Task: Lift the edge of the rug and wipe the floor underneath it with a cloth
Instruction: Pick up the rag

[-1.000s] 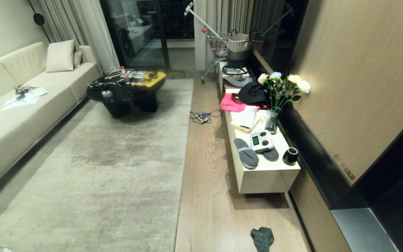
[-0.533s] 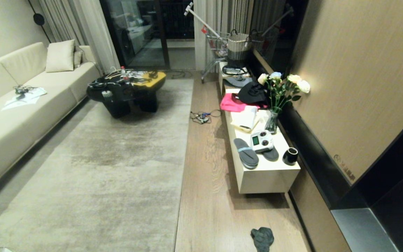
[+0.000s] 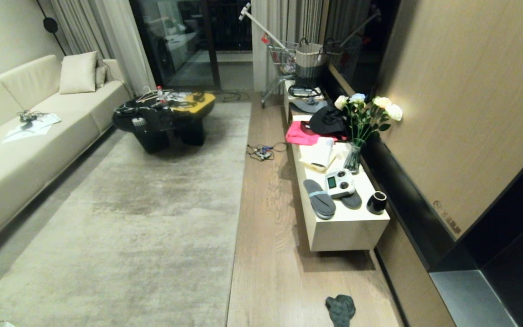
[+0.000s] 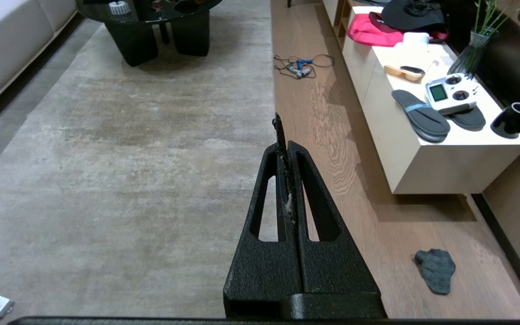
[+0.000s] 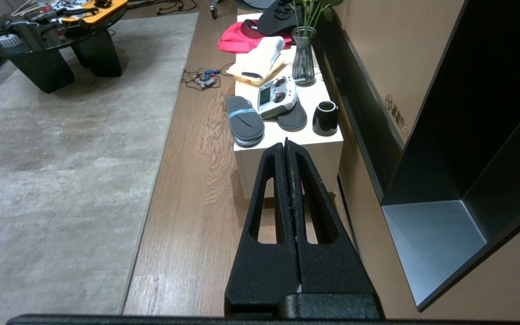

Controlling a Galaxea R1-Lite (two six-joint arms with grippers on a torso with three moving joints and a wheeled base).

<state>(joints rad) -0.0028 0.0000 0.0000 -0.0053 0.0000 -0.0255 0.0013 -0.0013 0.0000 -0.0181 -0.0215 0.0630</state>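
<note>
Head view is showing the cloth [image 3: 340, 309] lying crumpled on the floor [image 3: 266, 254], apart from the flat rug edge [image 3: 239, 200]. Left hand [image 4: 282, 131] and right hand [image 5: 286, 146] are hanging pressed together, holding nothing; no writing is reading legibly.

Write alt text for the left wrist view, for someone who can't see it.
The left gripper, shut and empty, hangs above the rug edge where the rug meets the wood floor. A small dark cloth lies on the floor near a low white cabinet holding slippers and a remote controller.
</note>
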